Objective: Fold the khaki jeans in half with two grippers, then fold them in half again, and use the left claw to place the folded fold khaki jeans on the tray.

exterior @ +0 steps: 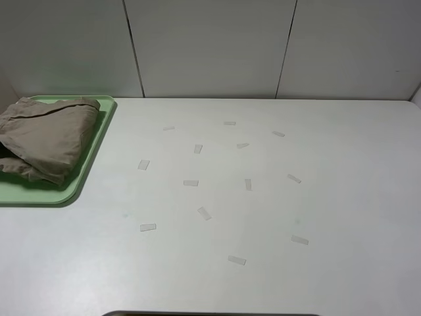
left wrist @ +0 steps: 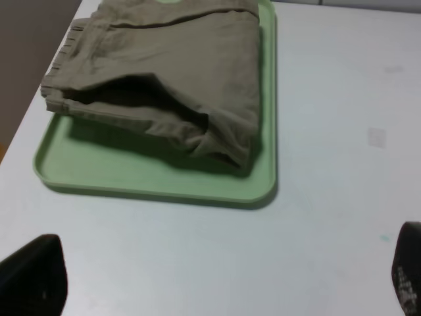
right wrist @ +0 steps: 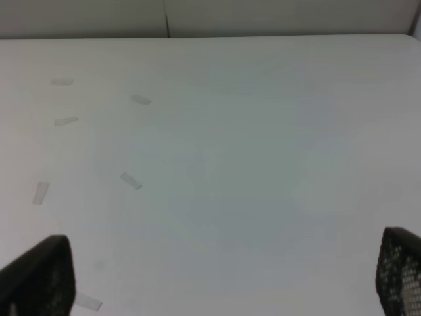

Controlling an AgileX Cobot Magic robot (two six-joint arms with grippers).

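Here, the khaki jeans [left wrist: 164, 72] lie folded into a thick bundle on the tray [left wrist: 158, 187], ahead of my left tool [left wrist: 217, 280] and well apart from it. Through that tool's wrist camera I see its two dark fingertips [left wrist: 33, 276] spread wide with only bare white counter [left wrist: 342, 131] between them — released, holding nothing. The right tool [right wrist: 223, 276] is likewise spread and empty over open counter, far from the tray.

I judge the placing done, so the step in hand is simply to back both tools away. To do it well, I would lift clear first rather than drag across the surface, and keep the left tool from brushing the tray's near rim or catching the loose fold that bulges toward it.

The high camera shows the jeans [exterior: 46, 138] on the tray [exterior: 66, 194] at the far left of the counter [exterior: 263, 197], with small strips of tape [exterior: 191, 183] scattered across the middle — but neither tool appears there. Only the left wrist view shows the open gap in the bundle's folded edge and the gathered waistband; only the right wrist view shows that tool at all.
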